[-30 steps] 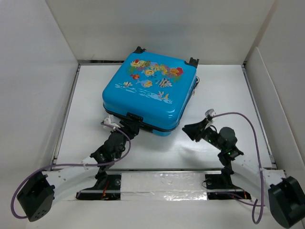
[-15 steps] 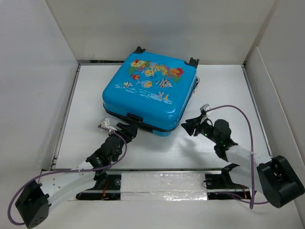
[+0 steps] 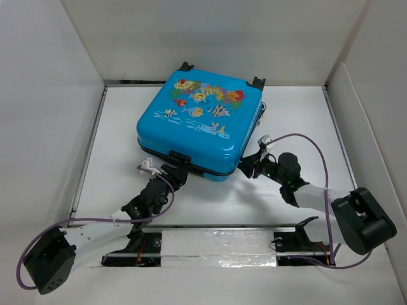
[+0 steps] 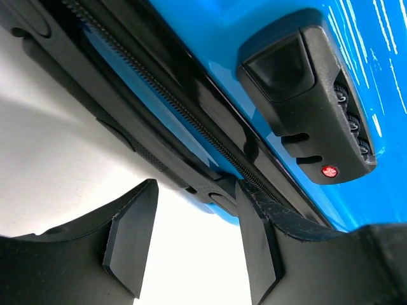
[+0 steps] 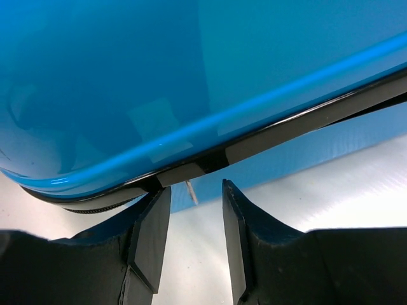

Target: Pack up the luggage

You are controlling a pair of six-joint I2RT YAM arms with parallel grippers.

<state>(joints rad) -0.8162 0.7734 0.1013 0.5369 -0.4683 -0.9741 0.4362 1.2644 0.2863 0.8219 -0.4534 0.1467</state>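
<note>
The luggage (image 3: 200, 124) is a bright blue hard-shell suitcase with a fish and coral print. It lies flat and closed at the middle back of the table. My left gripper (image 3: 173, 175) is open and empty at its near edge, just below the black combination lock (image 3: 180, 156). In the left wrist view the lock (image 4: 311, 108) and the zip seam (image 4: 159, 95) fill the frame, and the left gripper (image 4: 194, 238) reaches the seam. My right gripper (image 3: 247, 166) is open and empty at the suitcase's near right corner. In the right wrist view the right gripper (image 5: 194, 219) sits under the blue shell (image 5: 159, 76), level with the seam.
White walls enclose the table on the left, back and right. Black wheels (image 3: 257, 81) stick out at the suitcase's far edge. A thin cord (image 3: 262, 111) hangs at its right side. Purple cables loop from both arms near the front edge.
My right gripper has moved left and forward up to the suitcase's near right corner. My left gripper dipped back a little, then returned to the near edge. The suitcase has not moved.
</note>
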